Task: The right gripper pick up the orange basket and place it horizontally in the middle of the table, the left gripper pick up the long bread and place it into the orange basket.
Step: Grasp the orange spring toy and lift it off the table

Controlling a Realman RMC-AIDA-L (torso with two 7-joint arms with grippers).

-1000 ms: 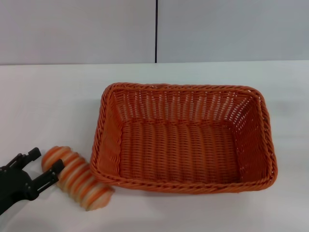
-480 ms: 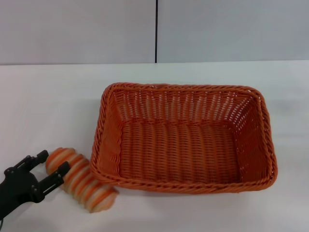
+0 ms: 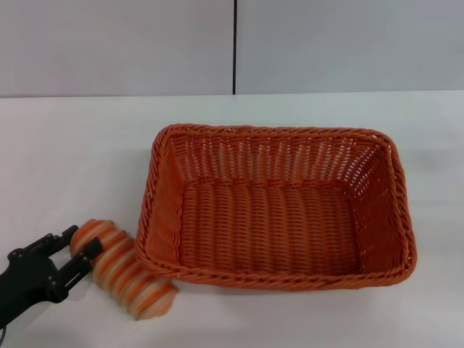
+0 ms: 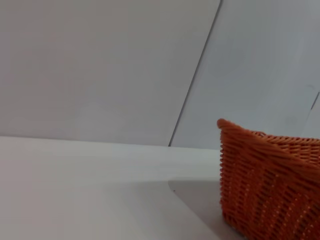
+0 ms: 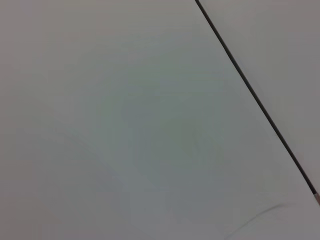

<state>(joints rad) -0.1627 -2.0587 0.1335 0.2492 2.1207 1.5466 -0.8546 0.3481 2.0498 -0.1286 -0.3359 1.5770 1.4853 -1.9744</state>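
Observation:
The orange basket (image 3: 161, 210) lies lengthwise across the middle of the white table (image 3: 72, 159), and nothing is inside it. One of its corners shows in the left wrist view as the orange basket (image 4: 270, 185). The striped long bread (image 3: 129, 274) lies slanted on the table just off the basket's front left corner. My left gripper (image 3: 81, 241) is low at the front left, closing, its two black fingers set around the bread's left end. The lower finger (image 3: 90, 250) lies against the loaf. The right gripper is out of view.
A grey wall with a dark vertical seam (image 3: 235, 47) stands behind the table. The right wrist view holds only that wall and the seam (image 5: 250, 90). Bare tabletop surrounds the basket on the left, right and far sides.
My left gripper has slid right toward the bread, and its fingers have drawn closer together around the loaf's end. The bread has shifted slightly right. The basket has not moved.

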